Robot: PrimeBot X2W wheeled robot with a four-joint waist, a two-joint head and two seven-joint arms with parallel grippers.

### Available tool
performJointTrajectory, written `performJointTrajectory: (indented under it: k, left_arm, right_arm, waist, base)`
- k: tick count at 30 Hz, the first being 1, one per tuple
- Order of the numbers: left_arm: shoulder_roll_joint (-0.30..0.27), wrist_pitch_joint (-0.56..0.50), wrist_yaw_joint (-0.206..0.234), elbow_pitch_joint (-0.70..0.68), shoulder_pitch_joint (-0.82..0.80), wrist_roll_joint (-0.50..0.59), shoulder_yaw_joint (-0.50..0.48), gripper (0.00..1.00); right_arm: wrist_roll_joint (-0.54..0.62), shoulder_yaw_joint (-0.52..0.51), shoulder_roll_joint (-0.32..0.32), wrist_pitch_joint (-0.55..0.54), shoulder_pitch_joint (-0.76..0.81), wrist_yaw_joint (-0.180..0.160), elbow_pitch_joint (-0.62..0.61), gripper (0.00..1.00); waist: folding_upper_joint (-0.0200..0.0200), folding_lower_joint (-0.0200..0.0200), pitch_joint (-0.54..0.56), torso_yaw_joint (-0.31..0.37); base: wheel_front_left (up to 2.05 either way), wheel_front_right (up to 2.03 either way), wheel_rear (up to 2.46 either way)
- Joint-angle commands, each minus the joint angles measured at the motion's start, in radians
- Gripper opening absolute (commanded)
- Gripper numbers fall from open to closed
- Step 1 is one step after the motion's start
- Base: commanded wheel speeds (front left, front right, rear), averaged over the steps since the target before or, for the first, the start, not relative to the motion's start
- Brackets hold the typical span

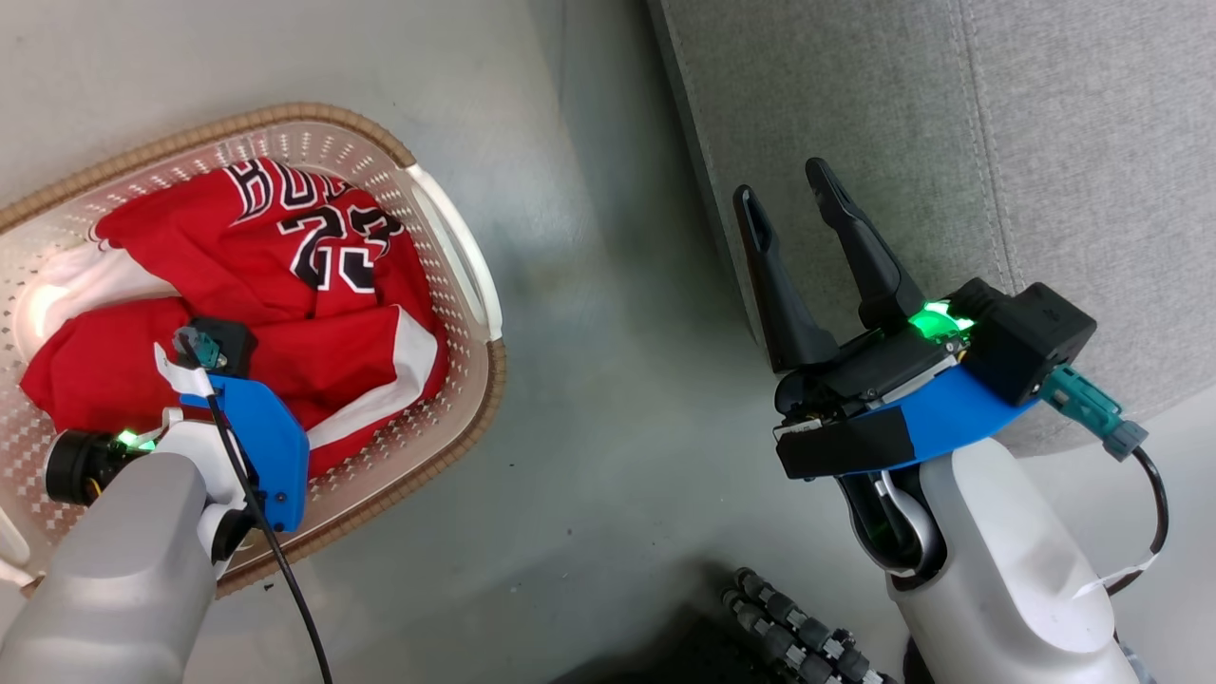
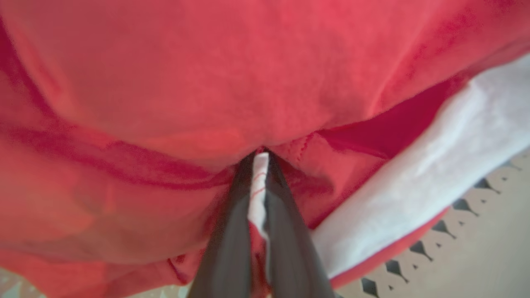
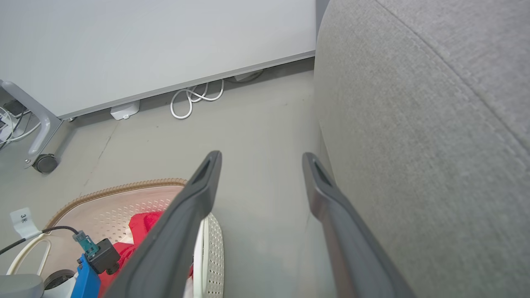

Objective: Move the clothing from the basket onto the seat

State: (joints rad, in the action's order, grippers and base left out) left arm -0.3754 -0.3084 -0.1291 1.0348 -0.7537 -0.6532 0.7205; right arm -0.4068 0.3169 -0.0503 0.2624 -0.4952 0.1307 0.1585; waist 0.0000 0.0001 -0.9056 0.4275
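Separating basket (image 1: 313, 142) and seat (image 1: 1045, 142), grey floor (image 1: 598, 380)

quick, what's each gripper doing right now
Left gripper: shut on the red clothing in the basket.
Right gripper: open, holding nothing, beside the seat.

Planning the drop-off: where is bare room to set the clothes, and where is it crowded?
Bare: the seat beyond the open right gripper, and the floor strip between basket and seat. Crowded: the basket, packed with red clothing, left gripper shut on it.
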Motion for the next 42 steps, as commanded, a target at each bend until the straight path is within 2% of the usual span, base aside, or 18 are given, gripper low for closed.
performJointTrajectory:
  k: [1,9,17,27,35,42]
  left_arm:
    - [-0.006,0.014,-0.002,-0.003,0.001,-0.010,0.003,0.00]
    - [0.044,0.120,-0.002,-0.039,0.021,-0.076,0.016,0.00]
    - [0.121,0.311,-0.002,-0.068,0.063,-0.135,0.033,0.00]
    - [0.197,0.467,-0.002,-0.120,0.116,-0.183,0.090,0.00]
    - [0.231,0.537,-0.002,-0.170,0.106,-0.205,0.127,0.00]
    - [0.244,0.559,-0.002,-0.213,0.067,-0.197,0.144,0.00]
  right_arm:
    - [0.000,0.000,0.000,0.003,-0.018,0.000,0.004,1.00]
    - [0.039,-0.034,0.000,0.003,0.003,0.000,0.035,1.00]
    - [0.098,-0.067,-0.001,0.003,0.058,0.000,0.085,1.00]
    - [0.140,-0.083,-0.001,0.003,0.137,0.000,0.164,1.00]
    - [0.157,-0.091,-0.001,-0.005,0.187,0.000,0.205,1.00]
    - [0.168,-0.097,-0.001,-0.028,0.223,0.000,0.207,1.00]
  waist:
    - [0.0000,-0.0001,0.010,-0.001]
    - [0.0000,-0.0001,0.121,-0.046]
    - [0.0000,-0.0001,0.329,-0.121]
    - [0.0000,-0.0001,0.575,-0.200]
    - [0.0000,-0.0001,0.713,-0.243]
    - [0.0000,-0.0001,0.774,-0.273]
  base:
    - [0.00,0.00,0.00]
    - [0.00,0.00,0.00]
    - [0.00,0.00,0.00]
    - [0.00,0.00,0.00]
    - [0.00,0.00,0.00]
    - [0.00,0.00,0.00]
